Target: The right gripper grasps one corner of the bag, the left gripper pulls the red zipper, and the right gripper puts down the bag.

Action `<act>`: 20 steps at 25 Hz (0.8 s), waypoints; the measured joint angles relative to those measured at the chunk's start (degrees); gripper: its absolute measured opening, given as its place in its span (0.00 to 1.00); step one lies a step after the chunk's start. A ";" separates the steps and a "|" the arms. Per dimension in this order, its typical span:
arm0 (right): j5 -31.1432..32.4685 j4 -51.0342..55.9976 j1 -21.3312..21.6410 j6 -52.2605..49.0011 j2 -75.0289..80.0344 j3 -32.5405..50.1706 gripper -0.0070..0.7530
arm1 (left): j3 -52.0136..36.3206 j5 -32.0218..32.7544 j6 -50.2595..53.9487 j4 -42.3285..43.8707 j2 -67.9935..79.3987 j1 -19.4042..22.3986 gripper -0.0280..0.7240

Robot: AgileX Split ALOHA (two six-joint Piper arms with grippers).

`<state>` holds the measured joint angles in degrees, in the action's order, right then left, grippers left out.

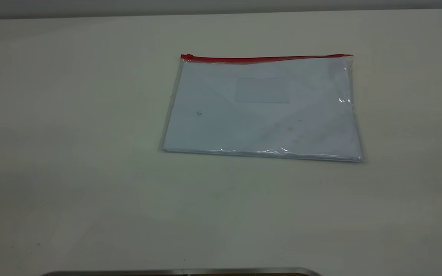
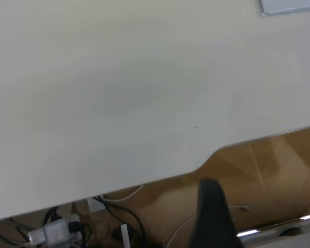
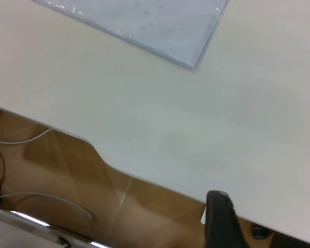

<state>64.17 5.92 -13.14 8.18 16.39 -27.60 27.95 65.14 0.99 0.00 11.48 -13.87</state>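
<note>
The bag lies flat on the white table, a clear pouch with white sheets inside and a faint label pocket. The red zipper runs along its far long edge, with the slider tab at the left end. Neither arm shows in the exterior view. A black part of my left gripper shows beyond the table's edge, far from the bag; one corner of the bag shows in that view. A black part of my right gripper sits at the table's edge, apart from the bag's near corner.
The table edge has a curved notch. Brown floor, cables and a plug block lie below it. A metal rim shows at the bottom of the exterior view.
</note>
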 joint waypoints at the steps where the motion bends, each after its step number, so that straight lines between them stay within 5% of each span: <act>1: 0.00 0.00 0.00 0.00 0.00 0.00 0.65 | 0.00 0.00 0.00 0.00 0.00 0.00 0.80; 5: -0.05 0.18 0.96 0.00 -3.10 0.00 0.65 | -0.07 -0.16 -0.14 -0.38 -2.28 1.61 0.80; 12: 0.00 0.38 11.26 -0.04 -14.76 0.00 0.65 | -0.11 -0.16 -0.19 -0.61 -9.32 16.38 0.80; 20: 0.69 1.20 11.44 -0.04 -17.32 0.00 0.65 | -0.11 0.03 -0.19 -0.65 -12.55 16.59 0.80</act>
<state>64.86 7.12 -1.70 8.13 -0.93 -27.60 27.84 65.16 0.80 -0.65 -1.07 2.71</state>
